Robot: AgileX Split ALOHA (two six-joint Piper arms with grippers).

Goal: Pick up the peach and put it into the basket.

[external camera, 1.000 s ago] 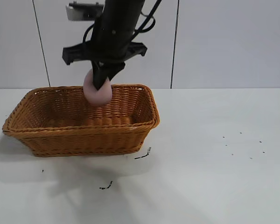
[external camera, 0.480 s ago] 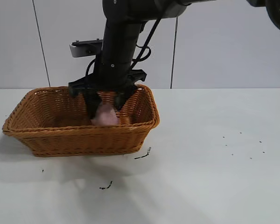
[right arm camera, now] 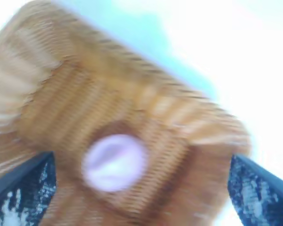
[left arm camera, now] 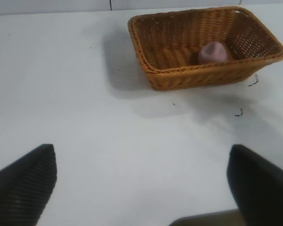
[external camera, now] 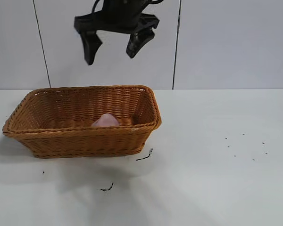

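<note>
The peach (external camera: 105, 121) is lying inside the basket (external camera: 80, 141), resting on the woven floor toward the end nearer the middle of the desk (external camera: 217, 179), with only its pink top showing over the near rim in the exterior view. The left wrist view (left arm camera: 213, 52) confirms it is sitting free on the basket floor, close to the near wall and touching nothing but wicker.

The right gripper (external camera: 114, 44) is hanging high above the basket, its jaws spread wide and holding nothing. The peach is lying almost straight below it, well apart, with open air between the fingertips and the fruit; the right wrist view is looking straight down onto the peach (right arm camera: 114, 162) between the two dark fingers (right arm camera: 23, 186).

The left gripper (left arm camera: 141, 183) is sitting far off over bare desk, its jaws also gaping wide and empty, with the basket well ahead of it.

Judging from how things are lying, the placing looks done. The peach has no clear long axis to align with. The right arm is plainly the nearer one, and any coming move is probably just a clear retreat upward and away.
</note>
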